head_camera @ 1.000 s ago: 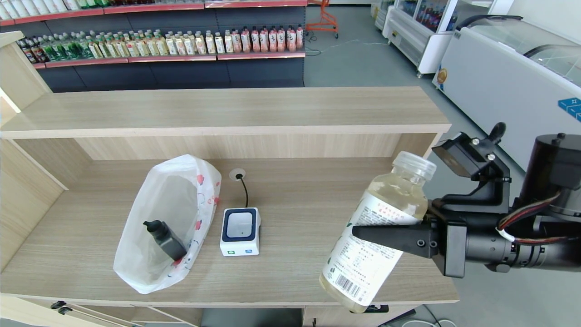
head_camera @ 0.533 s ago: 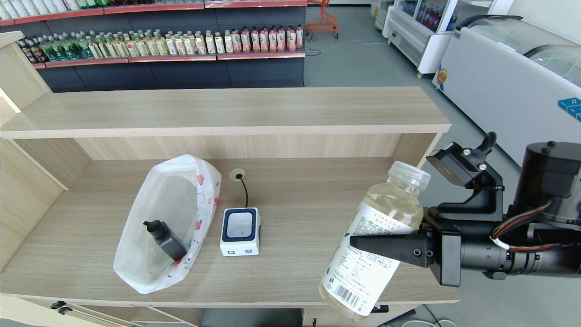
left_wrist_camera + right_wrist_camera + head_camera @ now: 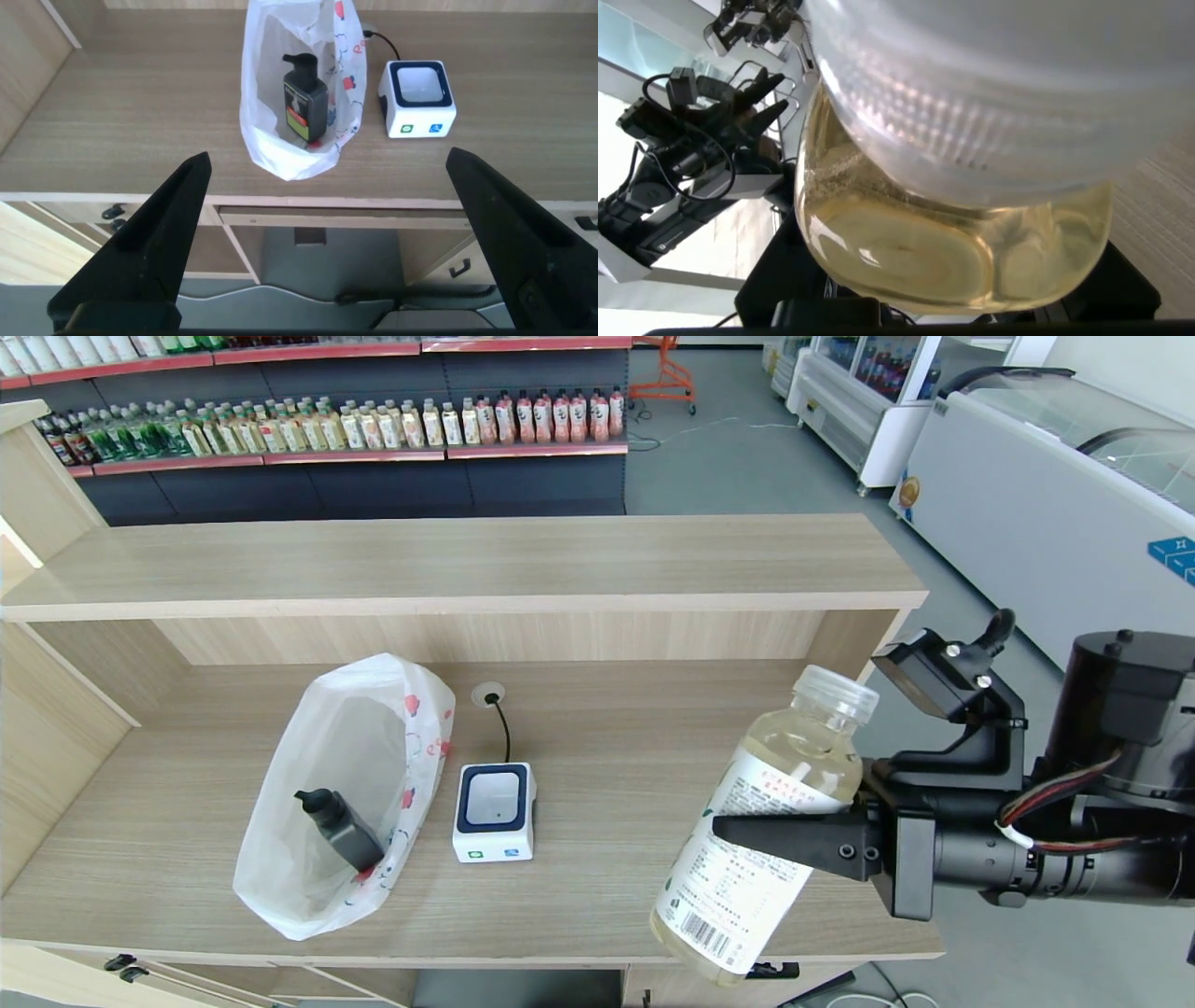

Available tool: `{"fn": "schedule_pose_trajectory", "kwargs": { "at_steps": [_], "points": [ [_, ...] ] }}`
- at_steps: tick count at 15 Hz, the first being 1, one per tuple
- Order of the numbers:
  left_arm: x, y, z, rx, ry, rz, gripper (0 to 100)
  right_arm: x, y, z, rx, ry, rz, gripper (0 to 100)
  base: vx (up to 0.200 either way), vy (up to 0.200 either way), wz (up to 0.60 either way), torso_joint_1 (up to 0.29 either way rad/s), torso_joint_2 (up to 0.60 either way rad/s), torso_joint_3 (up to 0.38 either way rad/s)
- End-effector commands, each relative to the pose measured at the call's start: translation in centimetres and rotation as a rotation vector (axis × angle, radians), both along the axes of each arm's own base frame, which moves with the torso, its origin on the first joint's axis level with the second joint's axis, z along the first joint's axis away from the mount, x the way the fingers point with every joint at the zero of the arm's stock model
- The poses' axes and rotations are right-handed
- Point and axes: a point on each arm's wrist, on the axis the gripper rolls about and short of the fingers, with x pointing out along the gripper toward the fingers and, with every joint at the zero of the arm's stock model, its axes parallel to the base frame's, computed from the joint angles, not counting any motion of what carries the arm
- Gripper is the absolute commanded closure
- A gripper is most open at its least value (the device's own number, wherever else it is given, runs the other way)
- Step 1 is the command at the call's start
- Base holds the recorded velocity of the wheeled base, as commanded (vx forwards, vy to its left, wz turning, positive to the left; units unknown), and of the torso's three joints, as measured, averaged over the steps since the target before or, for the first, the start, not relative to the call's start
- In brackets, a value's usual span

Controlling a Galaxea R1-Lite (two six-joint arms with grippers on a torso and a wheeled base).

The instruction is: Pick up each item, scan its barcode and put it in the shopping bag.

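**Right arm lower and a little further left; bottle not yet scanned**

Head view: since a second ago the right gripper (image 3: 747,835) has sunk slightly and drifted left, carrying the drink bottle (image 3: 803,751) with it. Bag, scanner and bagged item unchanged. Gripper is clamped across the bottle's label. Bottle held in the air over the near right corner of the counter (image 3: 607,775), tilted, cap up and to the right, barcode near its lower end facing the camera. Scanner (image 3: 495,810) sits mid-counter, window up, well left of the bottle, its cable (image 3: 504,728) running to a far grommet. Shopping bag (image 3: 280,859) lies just left of the scanner, mouth open, with a dark pump bottle (image 3: 341,826) already inside.

Progress, as judged: one item bagged, the second picked up. Left to do: present its barcode to the scanner window, then drop it in the bag. No other loose items on the counter.

Room: raised ledge (image 3: 467,560) behind the counter, shelves of drinks (image 3: 327,425) far left, chest freezer (image 3: 1027,495) far right, grey floor.

Left wrist view: left gripper (image 3: 322,247) has its fingers wide apart, holding nothing, hanging off the near edge of the counter and facing the bag, pump bottle and scanner. Drawer fronts below the edge.

Right wrist view: drink bottle seen close from its cap end, pale yellow liquid inside.
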Motion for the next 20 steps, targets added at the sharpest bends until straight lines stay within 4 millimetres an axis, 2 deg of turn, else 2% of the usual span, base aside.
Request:
{"fn": "schedule_pose_trajectory", "kwargs": {
  "at_steps": [1,9,10,12,14,16,18,20],
  "points": [
    [0.0,0.0,0.0,0.000,0.000,0.000,0,0.2,0.1,-0.4,-0.007,0.011,0.000,100,0.000,0.000,0.00,0.000,0.00,0.000],
    [0.0,0.0,0.0,0.000,0.000,0.000,0,0.1,-0.3,-0.2,-0.015,-0.032,-0.025,100,0.000,0.000,0.00,0.000,0.00,0.000],
    [0.0,0.0,0.0,0.000,0.000,0.000,0,0.5,-0.8,0.0,-0.037,-0.096,-0.087,100,0.000,0.000,0.00,0.000,0.00,0.000],
    [0.0,0.0,0.0,0.000,0.000,0.000,0,2.2,-3.9,0.0,-0.226,-0.398,-0.348,100,0.000,0.000,0.00,0.000,0.00,0.000],
    [0.0,0.0,0.0,0.000,0.000,0.000,0,1.7,-6.1,-0.1,-0.410,-0.595,-0.485,100,0.000,0.000,0.00,0.000,0.00,0.000],
    [0.0,0.0,0.0,0.000,0.000,0.000,0,1.3,-6.8,0.1,-0.554,-0.734,-0.600,100,0.000,0.000,0.00,0.000,0.00,0.000],
    [0.0,0.0,0.0,0.000,0.000,0.000,0,2.2,-8.3,0.4,-0.682,-0.888,-0.652,100,0.000,0.000,0.00,0.000,0.00,0.000],
    [0.0,0.0,0.0,0.000,0.000,0.000,0,1.9,-8.5,-0.1,-0.771,-0.983,-0.615,100,0.000,0.000,0.00,0.000,0.00,0.000]
  ]
}}
